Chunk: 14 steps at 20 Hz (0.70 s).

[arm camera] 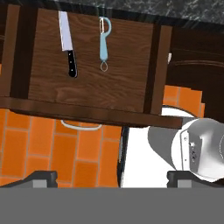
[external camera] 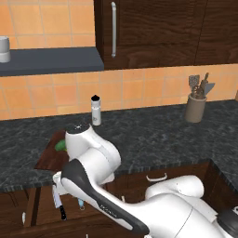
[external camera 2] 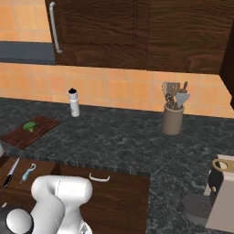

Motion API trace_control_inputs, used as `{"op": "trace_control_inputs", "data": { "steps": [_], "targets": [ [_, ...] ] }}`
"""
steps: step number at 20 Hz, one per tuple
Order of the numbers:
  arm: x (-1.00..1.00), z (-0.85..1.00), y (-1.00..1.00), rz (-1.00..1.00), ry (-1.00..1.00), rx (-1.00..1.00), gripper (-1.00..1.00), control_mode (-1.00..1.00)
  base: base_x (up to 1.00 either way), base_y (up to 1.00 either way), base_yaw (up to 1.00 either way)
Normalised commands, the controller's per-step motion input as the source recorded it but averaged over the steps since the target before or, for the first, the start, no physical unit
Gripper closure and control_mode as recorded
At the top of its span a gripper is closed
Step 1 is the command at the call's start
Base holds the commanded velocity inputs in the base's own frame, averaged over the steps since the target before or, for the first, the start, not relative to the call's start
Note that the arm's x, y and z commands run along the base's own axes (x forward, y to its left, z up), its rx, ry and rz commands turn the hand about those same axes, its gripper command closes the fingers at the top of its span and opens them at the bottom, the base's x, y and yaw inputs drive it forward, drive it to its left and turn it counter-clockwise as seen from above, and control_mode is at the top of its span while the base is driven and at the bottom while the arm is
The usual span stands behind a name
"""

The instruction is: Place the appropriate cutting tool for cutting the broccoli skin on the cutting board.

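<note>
Hand view looks straight down into an open wooden drawer pulled out below the dark speckled stone countertop. The gripper has its two dark finger tips spread wide apart at the bottom of that view, holding nothing, and it hangs well above the drawer's contents.

Two things lie on the drawer floor, side by side but apart. One is a slim kitchen knife with a silver pointed blade and a black handle. Just beside it is the task's tool, a small light-blue peeler with a looped head.

Likely risks from here: because the two tools lie parallel and near each other, a descent that drifts sideways could close on the knife instead, or bump it against the peeler. The peeler lies flat on the wood, so the fingers may slide over it unless they straddle the handle. The drawer's front wall and side rails could catch a finger if the hand comes down too near an edge.

On the counter, a flat rectangular dark reddish-brown wooden cutting board carries a small bright green lumpy broccoli floret. A peeler set down carelessly there could knock the floret off.

A tan cylindrical crock farther along the counter holds several upright utensils.
</note>
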Motion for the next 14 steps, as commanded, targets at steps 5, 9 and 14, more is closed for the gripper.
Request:
{"op": "trace_control_inputs", "data": {
  "steps": [5, 9, 14],
  "targets": [
    [0.1, -0.32, 0.25, 0.0, 0.0, 0.0, -1.0, -1.0, 0.0, 0.0, 0.0],
    [0.26, -0.3, 0.03, -0.02, 0.0, 0.0, -1.0, -1.0, 0.0, 0.0, 0.0],
    [0.19, -0.37, 0.0, -0.04, 0.0, 0.0, -1.0, -1.0, 0.0, 0.0, 0.0]
  ]
}}
